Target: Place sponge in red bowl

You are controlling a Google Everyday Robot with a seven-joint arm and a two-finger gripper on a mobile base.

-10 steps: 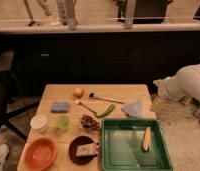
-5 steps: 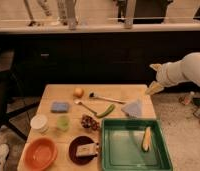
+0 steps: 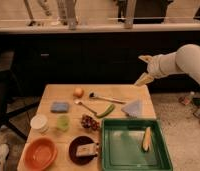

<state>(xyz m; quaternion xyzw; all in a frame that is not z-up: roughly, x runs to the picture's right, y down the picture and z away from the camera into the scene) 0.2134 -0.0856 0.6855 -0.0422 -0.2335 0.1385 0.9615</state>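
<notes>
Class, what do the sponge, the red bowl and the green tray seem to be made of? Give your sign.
The sponge: probably foam; matte blue-grey, flat. The red bowl: likely plastic; even orange-red, thick rim. The green tray: likely plastic; uniform colour, moulded walls. The hand hangs open beyond the table's far right corner, empty.

Tool [image 3: 144, 69], jaws spread, raised near far right corner of table [image 3: 54, 94], sponge [image 3: 59, 106] at left, red bowl [image 3: 40, 153] front-left
</notes>
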